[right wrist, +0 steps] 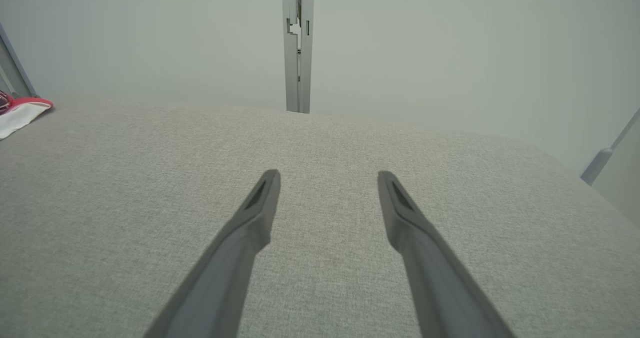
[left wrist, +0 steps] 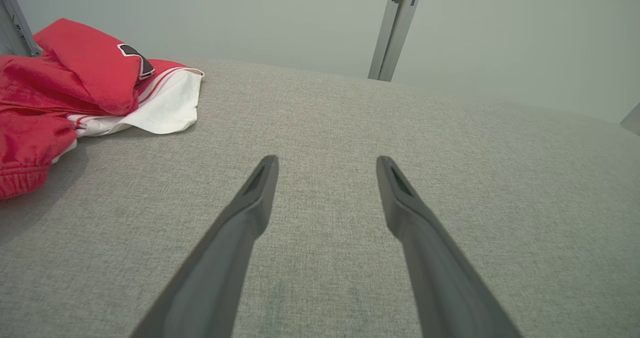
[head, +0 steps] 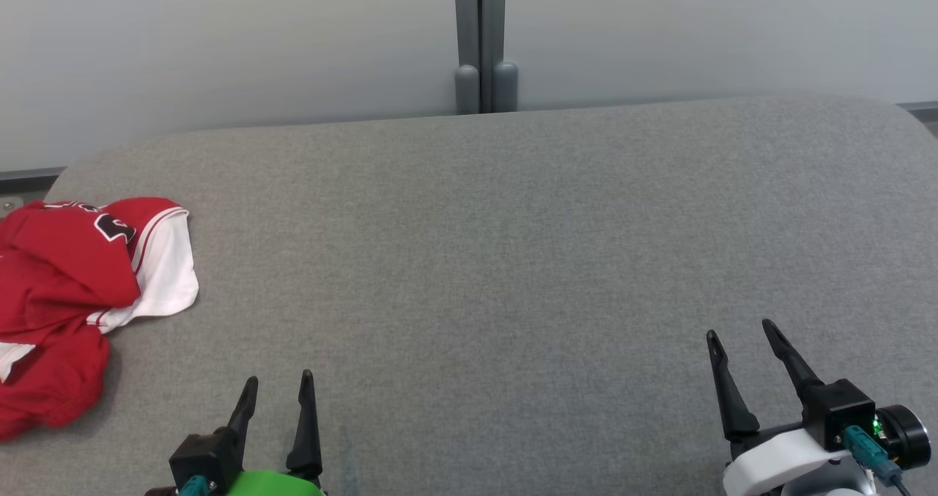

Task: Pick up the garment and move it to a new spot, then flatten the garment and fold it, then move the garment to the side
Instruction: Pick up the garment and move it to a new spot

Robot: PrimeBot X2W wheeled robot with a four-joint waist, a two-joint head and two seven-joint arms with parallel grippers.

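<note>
The crumpled garment (head: 66, 291) looks light and limp, best pinched at a raised red fold, while the left hand (head: 279, 376) and right hand (head: 739, 329) hover spread and empty.

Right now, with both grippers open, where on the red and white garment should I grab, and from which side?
Probably the raised red fold of the garment, using the left gripper, which is nearer. Come in from the side facing the middle of the grey surface, over the flat white flap: the fold stands bunched up, so it can be pinched.
</note>
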